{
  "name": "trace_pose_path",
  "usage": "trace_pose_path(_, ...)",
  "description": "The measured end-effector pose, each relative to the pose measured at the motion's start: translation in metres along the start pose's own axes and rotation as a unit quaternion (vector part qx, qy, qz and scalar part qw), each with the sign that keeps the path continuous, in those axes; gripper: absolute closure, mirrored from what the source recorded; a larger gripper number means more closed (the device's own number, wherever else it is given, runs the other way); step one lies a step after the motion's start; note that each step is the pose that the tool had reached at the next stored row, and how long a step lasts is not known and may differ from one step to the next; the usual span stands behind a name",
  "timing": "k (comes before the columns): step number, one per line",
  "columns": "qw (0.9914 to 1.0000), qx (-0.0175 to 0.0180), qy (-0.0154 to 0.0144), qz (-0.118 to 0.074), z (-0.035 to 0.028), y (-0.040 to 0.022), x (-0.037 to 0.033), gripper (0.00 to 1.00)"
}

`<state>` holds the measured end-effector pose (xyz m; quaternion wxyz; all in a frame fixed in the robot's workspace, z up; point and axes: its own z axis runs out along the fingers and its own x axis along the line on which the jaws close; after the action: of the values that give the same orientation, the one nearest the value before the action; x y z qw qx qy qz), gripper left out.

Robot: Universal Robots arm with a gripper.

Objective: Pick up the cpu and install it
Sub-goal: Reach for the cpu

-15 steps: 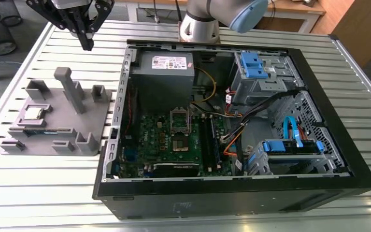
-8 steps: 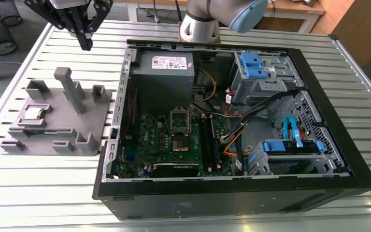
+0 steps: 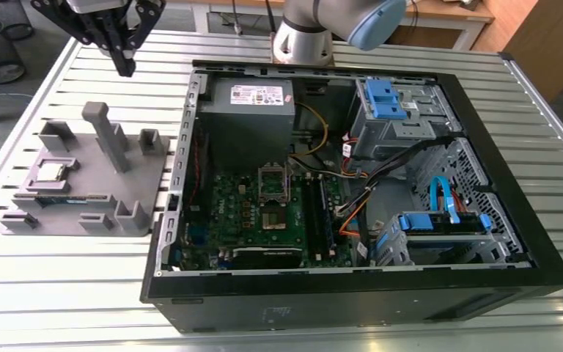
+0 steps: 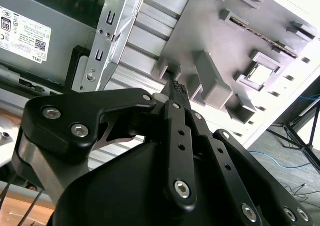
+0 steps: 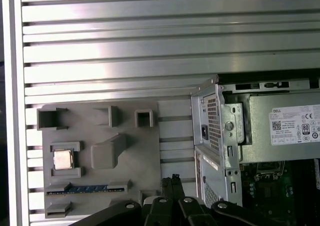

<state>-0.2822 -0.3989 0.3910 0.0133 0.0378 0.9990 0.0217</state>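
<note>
Cpu (image 3: 49, 172), a small silvery square chip, is seen in the grey block tray (image 3: 150, 180) at the exterior view's left. The black claw (image 3: 123, 67) is held at upper left, pinched narrow, gripping nothing.

Silver arm (image 3: 304, 40), blue joint cap (image 3: 374, 23), black bolted pincer (image 3: 125, 70)
</note>
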Motion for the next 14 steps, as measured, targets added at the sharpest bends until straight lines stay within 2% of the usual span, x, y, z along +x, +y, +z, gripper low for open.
trace_pose_path(6, 1.00000, 0.0000, 0.0000, 0.000, 0.0001, -0.0004, 0.0048, 0.89)
trace_pose_path(14, 1.00000, 0.0000, 0.0000, 0.000, 0.0022, -0.0006, 0.0063, 0.89)
